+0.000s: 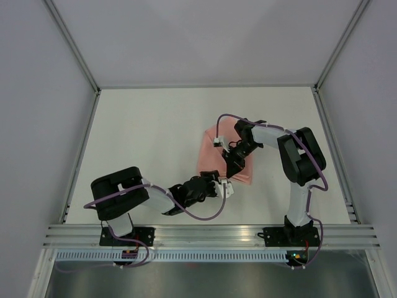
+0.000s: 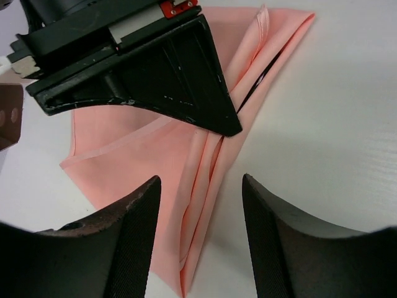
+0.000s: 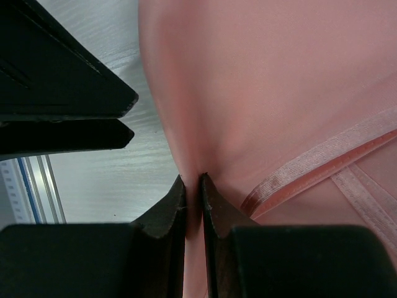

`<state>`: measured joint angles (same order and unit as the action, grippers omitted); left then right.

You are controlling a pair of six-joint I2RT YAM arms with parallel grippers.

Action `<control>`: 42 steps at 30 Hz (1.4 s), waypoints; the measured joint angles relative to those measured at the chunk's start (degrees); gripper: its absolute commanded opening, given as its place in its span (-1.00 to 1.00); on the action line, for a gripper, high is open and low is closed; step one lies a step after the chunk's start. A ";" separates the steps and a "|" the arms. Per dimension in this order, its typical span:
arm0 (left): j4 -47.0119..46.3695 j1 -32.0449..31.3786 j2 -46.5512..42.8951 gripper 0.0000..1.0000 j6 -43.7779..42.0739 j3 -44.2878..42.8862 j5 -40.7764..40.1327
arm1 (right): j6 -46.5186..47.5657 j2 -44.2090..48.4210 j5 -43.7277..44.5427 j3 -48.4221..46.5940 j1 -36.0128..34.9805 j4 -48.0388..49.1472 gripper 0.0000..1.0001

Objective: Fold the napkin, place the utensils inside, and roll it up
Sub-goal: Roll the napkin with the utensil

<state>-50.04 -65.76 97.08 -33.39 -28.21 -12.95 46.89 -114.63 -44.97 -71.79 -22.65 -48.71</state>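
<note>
The pink napkin (image 1: 209, 155) lies folded in the middle of the table. In the left wrist view the napkin (image 2: 130, 161) shows long pleated folds that run down to a pointed corner. A thin black line (image 2: 265, 73) sits between the upper layers and looks like the utensil's handle; the rest of it is hidden. My left gripper (image 1: 226, 188) (image 2: 198, 186) is open, its fingers astride the napkin's near corner without touching it. My right gripper (image 1: 234, 167) (image 3: 192, 181) is shut on a raised fold of the napkin (image 3: 279, 81), just beside the left gripper.
Both arms meet over the napkin at centre right of the white table (image 1: 149, 136). The left gripper's black fingers (image 3: 68, 93) reach in close beside the right gripper. Grey walls and a metal rail (image 1: 205, 234) at the near edge enclose the table.
</note>
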 measured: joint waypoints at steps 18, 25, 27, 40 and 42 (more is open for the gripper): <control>-1.20 0.07 9.51 0.36 -10.91 -6.19 1.57 | -0.09 -0.72 -0.96 0.00 0.44 -1.79 -0.82; 4.09 0.15 9.25 0.18 -11.78 -8.55 3.02 | -0.09 -0.79 -1.14 0.00 0.55 -1.79 -0.82; 5.70 0.15 9.09 0.06 -11.78 -9.07 3.41 | -0.11 -0.83 -1.18 0.00 0.59 -1.81 -0.83; 14.99 1.11 8.83 -0.38 -11.67 -12.74 7.19 | -0.09 -0.96 -1.29 -0.04 0.76 -2.12 -0.83; 16.11 1.18 8.83 -0.49 -11.63 -13.20 7.65 | -0.07 -0.98 -1.27 -0.04 0.87 -2.25 -0.83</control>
<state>-33.93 -64.58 105.91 -45.01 -41.41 -5.30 46.83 -115.61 -46.24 -71.83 -21.78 -50.96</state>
